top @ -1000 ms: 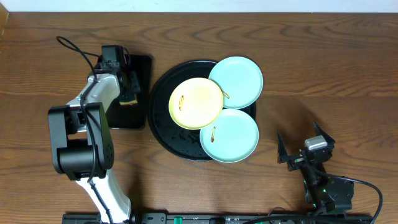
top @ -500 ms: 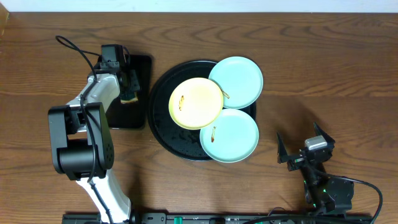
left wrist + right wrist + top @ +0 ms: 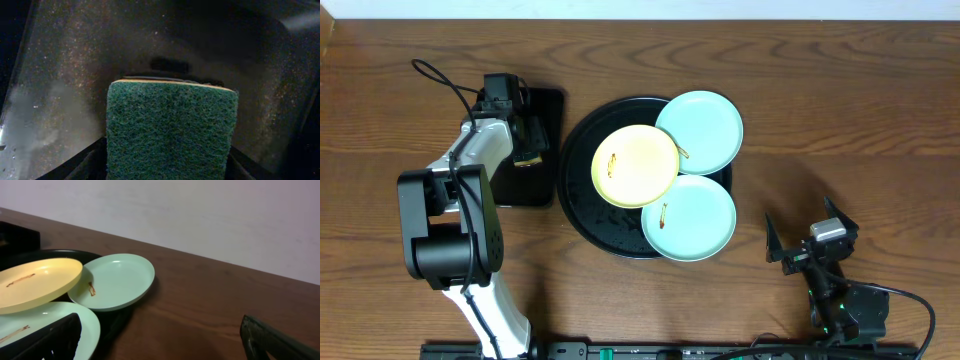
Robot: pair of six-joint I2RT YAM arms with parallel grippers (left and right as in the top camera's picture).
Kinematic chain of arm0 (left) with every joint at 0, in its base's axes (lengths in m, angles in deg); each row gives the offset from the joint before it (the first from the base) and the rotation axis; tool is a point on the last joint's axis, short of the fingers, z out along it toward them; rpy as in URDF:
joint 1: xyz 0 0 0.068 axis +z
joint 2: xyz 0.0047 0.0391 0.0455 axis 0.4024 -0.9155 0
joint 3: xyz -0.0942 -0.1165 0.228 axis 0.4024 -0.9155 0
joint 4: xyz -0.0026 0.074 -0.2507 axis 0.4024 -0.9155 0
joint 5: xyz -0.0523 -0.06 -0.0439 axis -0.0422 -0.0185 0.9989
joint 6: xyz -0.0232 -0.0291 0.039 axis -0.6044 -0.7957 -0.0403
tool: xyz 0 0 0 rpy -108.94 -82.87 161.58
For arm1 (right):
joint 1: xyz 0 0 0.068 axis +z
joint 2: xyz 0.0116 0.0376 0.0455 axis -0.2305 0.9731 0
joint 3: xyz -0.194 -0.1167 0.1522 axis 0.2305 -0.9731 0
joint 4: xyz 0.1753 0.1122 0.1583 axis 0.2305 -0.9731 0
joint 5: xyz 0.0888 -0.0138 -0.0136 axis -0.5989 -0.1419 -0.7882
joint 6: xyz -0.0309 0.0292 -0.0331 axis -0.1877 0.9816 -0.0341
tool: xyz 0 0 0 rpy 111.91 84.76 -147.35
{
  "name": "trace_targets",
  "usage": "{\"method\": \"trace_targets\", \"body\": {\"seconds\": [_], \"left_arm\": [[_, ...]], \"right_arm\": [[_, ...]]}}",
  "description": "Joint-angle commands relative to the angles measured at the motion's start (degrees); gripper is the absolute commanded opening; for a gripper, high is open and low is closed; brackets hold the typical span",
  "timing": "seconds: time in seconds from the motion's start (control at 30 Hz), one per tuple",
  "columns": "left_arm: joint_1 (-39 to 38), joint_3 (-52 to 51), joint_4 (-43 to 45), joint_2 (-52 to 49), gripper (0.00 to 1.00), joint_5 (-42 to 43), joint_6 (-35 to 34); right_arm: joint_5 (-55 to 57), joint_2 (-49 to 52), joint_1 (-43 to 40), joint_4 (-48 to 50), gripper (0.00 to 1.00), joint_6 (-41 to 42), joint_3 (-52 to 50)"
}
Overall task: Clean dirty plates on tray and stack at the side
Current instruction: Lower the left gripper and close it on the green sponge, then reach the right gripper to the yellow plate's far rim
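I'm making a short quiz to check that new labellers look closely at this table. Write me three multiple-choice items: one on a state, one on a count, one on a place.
1. The right claw is:
A. shut on a plate
B. open and empty
C. shut on a fork

2. How many mint-green plates are there?
A. one
B. two
C. three

3. The yellow plate lies:
A. on the round black tray, overlapping both mint ones
B. alone on bare wood
C. lifted in the air by an arm

Answers:
1 B, since its jaws stand wide apart with nothing between them.
2 B, since the overhead view shows one at the tray's far right and one at its near right.
3 A, since its rim covers an edge of each mint plate.
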Motion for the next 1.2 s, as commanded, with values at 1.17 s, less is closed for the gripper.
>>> {"method": "trace_targets", "body": {"seconds": [1.17], "left_arm": [[0.0, -0.3, -0.7, 1.0, 0.54, -0.3, -0.3]], "right_arm": [[-27.1, 62.9, 0.8, -30.8, 0.99, 11.7, 51.5]]}}
